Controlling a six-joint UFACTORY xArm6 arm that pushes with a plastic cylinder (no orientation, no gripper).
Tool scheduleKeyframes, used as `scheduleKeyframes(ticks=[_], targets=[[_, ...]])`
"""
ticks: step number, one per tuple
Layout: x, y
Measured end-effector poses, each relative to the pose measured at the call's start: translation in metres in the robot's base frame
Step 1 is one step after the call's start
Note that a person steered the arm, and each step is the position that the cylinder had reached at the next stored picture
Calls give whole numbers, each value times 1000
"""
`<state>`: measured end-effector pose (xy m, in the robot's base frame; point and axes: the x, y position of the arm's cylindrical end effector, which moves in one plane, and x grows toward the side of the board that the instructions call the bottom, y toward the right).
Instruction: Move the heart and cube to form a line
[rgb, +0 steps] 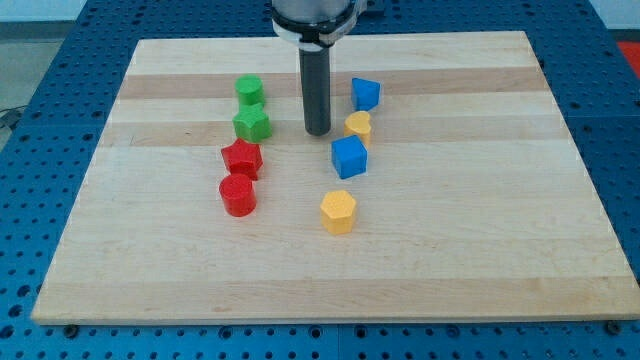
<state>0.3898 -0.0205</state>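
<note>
The pale wooden tabletop (480, 250) carries eight small plastic blocks in two loose columns; the dark rod of the arm descends between them from the view's top; my tip (317, 132), the end effector, is a bare rod with nothing to open or close and holds nothing.

Task blocks: the blue cube (349, 157) lies right of centre; the yellow heart-like block (358, 125) sits just above it, near or touching at the corner, which of the two cannot be told; my tip stands just left of the yellow heart-like block, apart from it.

Progress, as judged: heart and cube already lie close in a rough vertical row; alignment appears nearly complete; a minor nudge may remain.

Other blocks: a blue angular block (366, 94) above the heart; a yellow hexagonal block (338, 211) below the cube; at the view's left, a green round block (249, 89), a green star-like block (252, 124), a red star-like block (241, 158) and a red cylinder (238, 195).
</note>
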Motion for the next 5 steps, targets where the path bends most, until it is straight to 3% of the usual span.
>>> scheduleKeyframes(ticks=[2,5], targets=[[34,0],[40,16]])
